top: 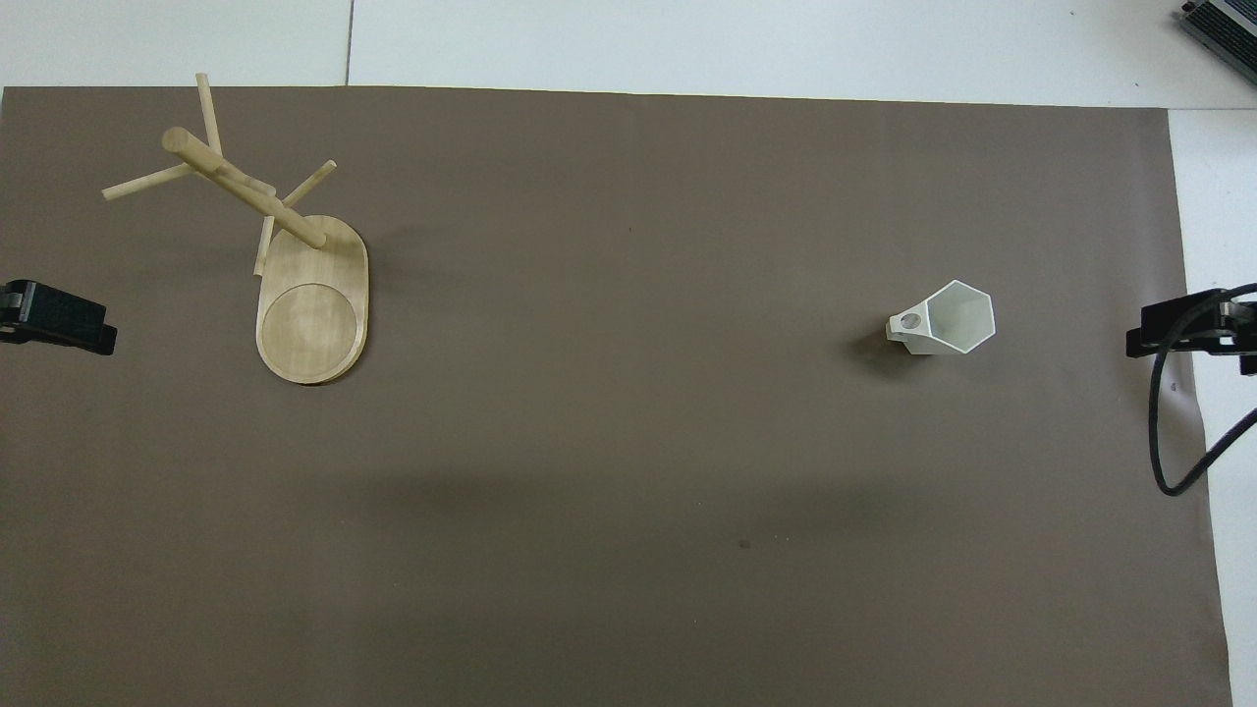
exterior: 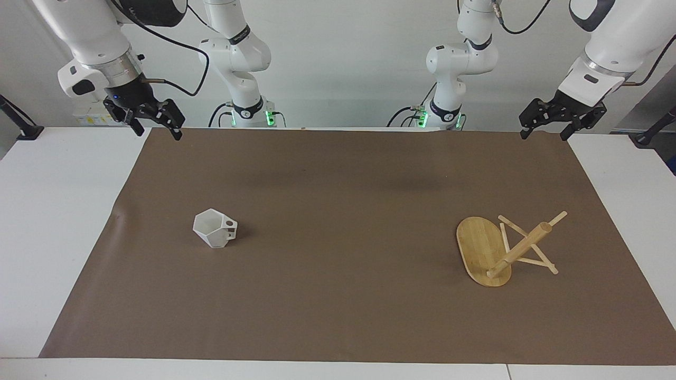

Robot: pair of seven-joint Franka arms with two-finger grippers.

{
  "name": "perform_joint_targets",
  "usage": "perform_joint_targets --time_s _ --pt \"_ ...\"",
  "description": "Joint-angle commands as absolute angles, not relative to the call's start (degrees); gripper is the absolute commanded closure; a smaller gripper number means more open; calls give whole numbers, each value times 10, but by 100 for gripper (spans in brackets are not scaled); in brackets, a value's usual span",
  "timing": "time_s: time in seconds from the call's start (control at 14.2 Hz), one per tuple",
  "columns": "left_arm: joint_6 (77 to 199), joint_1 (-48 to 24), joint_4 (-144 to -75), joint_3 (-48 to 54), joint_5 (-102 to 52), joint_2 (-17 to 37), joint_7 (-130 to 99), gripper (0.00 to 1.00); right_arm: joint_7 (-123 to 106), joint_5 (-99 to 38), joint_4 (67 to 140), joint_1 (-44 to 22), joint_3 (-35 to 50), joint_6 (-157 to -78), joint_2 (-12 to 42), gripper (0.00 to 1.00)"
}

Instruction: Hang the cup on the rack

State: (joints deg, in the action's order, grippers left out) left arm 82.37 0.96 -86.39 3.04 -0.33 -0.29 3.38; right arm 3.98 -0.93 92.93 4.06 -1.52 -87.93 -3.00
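Observation:
The cup (exterior: 214,228) (top: 948,319) is a white faceted mug standing mouth up on the brown mat toward the right arm's end of the table, its handle turned toward the table's middle. The rack (exterior: 488,252) (top: 312,304), a bamboo mug tree with an oval base, a round post and thin pegs, stands toward the left arm's end. My right gripper (exterior: 158,133) hangs open and empty over the mat near its right edge. My left gripper (exterior: 544,136) hangs open and empty over the mat near its left edge. Neither gripper touches anything.
A brown mat (exterior: 338,174) covers most of the white table (exterior: 53,211). A black cable (top: 1164,432) loops down from the right arm at the mat's edge. Between cup and rack lies bare mat.

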Motion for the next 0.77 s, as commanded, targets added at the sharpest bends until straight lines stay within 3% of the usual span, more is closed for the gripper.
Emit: perform_joint_targets --time_s 0.0,0.35,0.7 --pt "819 14 -875 34 5 -14 38 0 45 -18 943 36 -20 -891 -37 0" --pt "819 14 -875 34 5 -14 38 0 42 -18 949 38 -19 -907 -36 0" --pt "819 14 -875 34 5 -14 39 0 -41 -18 1021 45 -20 -1023 -34 0"
